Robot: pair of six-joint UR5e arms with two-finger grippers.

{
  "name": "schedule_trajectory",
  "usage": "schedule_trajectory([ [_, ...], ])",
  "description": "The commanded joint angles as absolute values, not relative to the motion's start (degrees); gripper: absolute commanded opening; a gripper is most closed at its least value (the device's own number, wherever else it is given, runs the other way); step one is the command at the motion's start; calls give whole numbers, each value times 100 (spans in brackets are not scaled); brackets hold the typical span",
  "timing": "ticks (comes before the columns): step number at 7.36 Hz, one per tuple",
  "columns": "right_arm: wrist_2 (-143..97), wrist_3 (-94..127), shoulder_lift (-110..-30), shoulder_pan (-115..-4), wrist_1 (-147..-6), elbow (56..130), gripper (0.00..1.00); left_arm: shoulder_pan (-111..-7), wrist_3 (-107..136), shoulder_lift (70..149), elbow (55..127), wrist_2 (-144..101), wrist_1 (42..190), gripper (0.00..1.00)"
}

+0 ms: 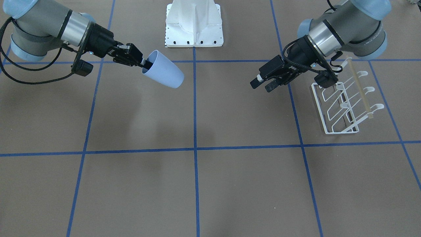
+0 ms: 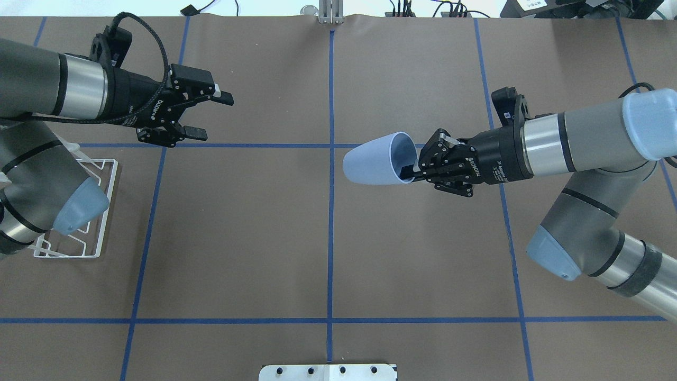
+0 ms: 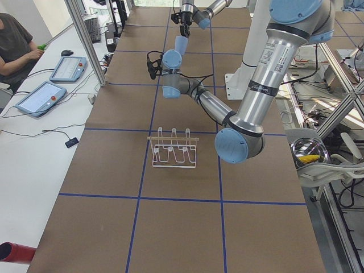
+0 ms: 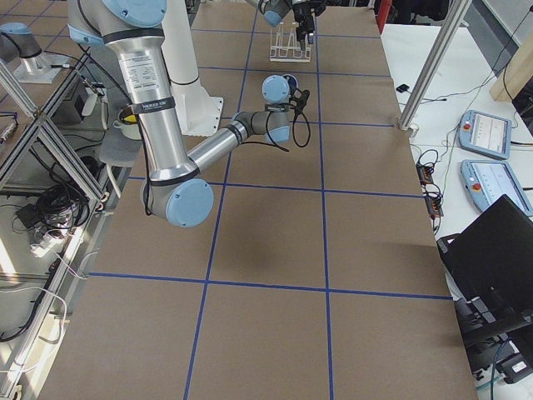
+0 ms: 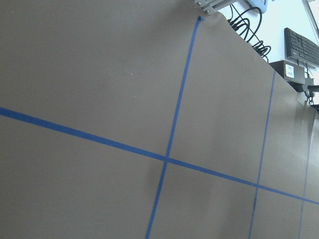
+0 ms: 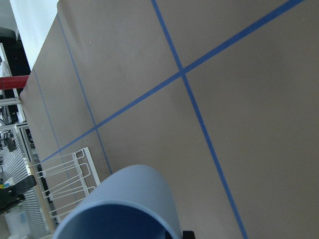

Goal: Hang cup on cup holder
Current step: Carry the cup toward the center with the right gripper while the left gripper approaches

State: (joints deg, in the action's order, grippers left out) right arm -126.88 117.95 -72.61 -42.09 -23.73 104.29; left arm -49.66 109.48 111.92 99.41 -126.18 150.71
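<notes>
The light-blue cup point(image 2: 370, 159) is held in the air over the table's middle, lying sideways with its bottom pointing toward the robot's left. My right gripper point(image 2: 410, 172) is shut on its rim, one finger inside the mouth. The cup also shows in the front view point(image 1: 164, 74) and at the bottom of the right wrist view point(image 6: 124, 204). The white wire cup holder point(image 1: 319, 108) with its tan rod stands on the table by my left arm; in the overhead view point(image 2: 112, 185) the arm's elbow partly hides it. My left gripper point(image 2: 218, 116) is open and empty, raised beside the rack.
The white robot base plate point(image 1: 194, 29) sits at the table's middle edge. Blue tape lines point(image 2: 330, 211) grid the brown table. An operator point(image 3: 14, 45) sits at a side desk with tablets point(image 3: 40, 96), off the table.
</notes>
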Motion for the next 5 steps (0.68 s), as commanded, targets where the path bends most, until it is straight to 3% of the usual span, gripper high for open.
schedule_trajectory([
  [1, -12787, 12181, -6980, -4114, -2024, 10415, 0, -4913, 12097, 11354, 9311, -12577, 16542, 98],
  [3, -12649, 13195, -6883, -4043, -473, 10048, 0, -4861, 13248, 11522, 8790, -12560, 18107, 98],
  [5, -12428, 13657, -6567, -3982, -132, 9905, 0, -4634, 13981, 11654, 8798, -12236, 18813, 98],
])
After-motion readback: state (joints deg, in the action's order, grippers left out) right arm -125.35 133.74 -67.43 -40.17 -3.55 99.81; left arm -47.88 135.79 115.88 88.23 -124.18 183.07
